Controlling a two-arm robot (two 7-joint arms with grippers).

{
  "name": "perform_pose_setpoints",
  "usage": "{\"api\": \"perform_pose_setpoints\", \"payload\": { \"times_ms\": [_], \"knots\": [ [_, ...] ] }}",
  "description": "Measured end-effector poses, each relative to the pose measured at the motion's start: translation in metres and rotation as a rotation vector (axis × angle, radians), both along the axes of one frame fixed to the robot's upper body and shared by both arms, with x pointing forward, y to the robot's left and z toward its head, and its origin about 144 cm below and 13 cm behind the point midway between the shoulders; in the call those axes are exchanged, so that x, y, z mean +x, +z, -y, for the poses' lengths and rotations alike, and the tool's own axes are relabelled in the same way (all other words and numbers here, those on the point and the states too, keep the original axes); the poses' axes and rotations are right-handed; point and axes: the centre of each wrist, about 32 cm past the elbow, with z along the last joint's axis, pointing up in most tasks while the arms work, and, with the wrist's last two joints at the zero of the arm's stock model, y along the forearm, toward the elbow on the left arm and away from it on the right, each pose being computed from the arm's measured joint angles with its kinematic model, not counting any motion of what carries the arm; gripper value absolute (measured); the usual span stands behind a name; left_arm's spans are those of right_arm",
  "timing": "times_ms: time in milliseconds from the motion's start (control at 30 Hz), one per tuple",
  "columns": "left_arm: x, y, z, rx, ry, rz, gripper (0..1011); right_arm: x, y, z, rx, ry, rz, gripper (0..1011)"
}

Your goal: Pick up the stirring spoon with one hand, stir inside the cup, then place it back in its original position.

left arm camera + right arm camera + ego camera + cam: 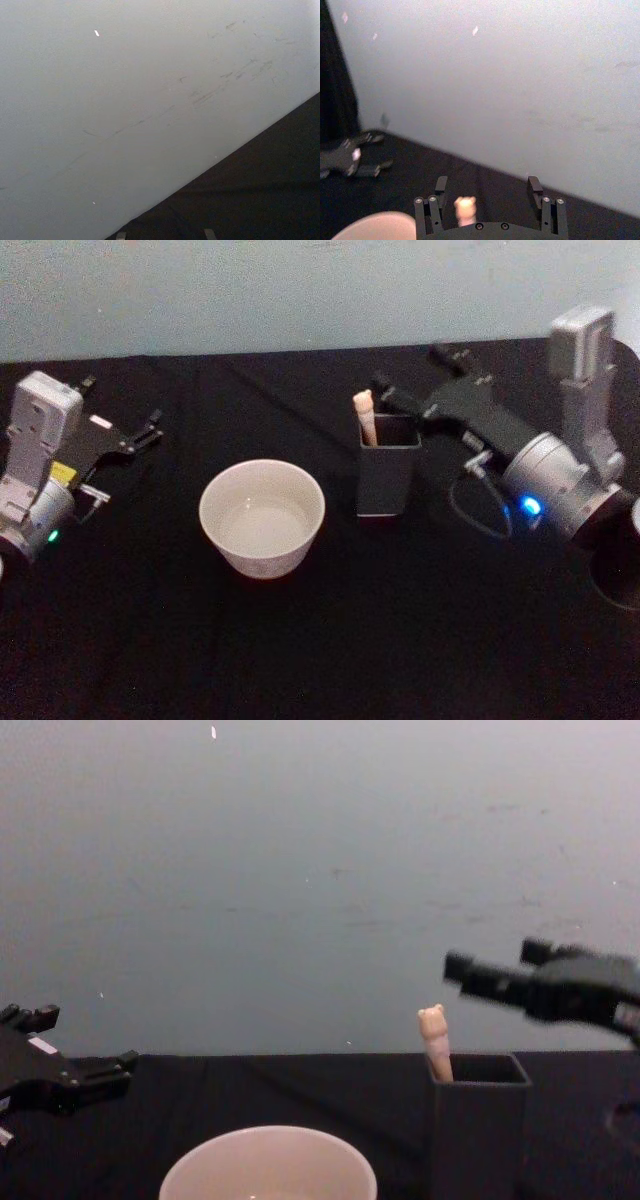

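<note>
Stirring spoon (365, 417): upright in dark holder (387, 478), leaning slightly, bear head up, long axis near vertical; holder at 3 o'clock of cup (262, 517)
Right gripper (382, 387): nearer arm, jaws wide, empty, spoon at its 9 o'clock, just beside
Left gripper (150, 427): parked at table's 9 o'clock, jaws apart

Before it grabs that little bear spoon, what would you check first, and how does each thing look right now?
1. Spoon standing in its holder: ok.
2. Right gripper open: ok.
3. Right gripper lined up with the spoon: cannot tell; in the right wrist view the bear head sits between the jaws, in the chest view the gripper is higher and beside it.
4. Cup upright, apart from the holder: ok.
5. Left gripper aside, left of the cup: ok.
</note>
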Motion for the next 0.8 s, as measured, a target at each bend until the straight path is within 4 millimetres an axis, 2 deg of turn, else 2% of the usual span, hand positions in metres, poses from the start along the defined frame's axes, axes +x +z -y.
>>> {"api": "perform_pose_setpoints", "payload": {
  "times_ms": [167, 367, 800],
  "knots": [
    [0.000, 0.000, 0.000, 0.000, 0.000, 0.000, 1001, 0.005, 0.003, 0.007, 0.031, -0.100, 0.034, 1002],
    [0.000, 0.000, 0.000, 0.000, 0.000, 0.000, 1001, 0.017, -0.012, 0.016, -0.026, -0.283, -0.026, 1002],
    [0.000, 0.000, 0.000, 0.000, 0.000, 0.000, 1001, 0.024, -0.045, 0.018, -0.155, -0.328, -0.148, 1002]
  ]
}}
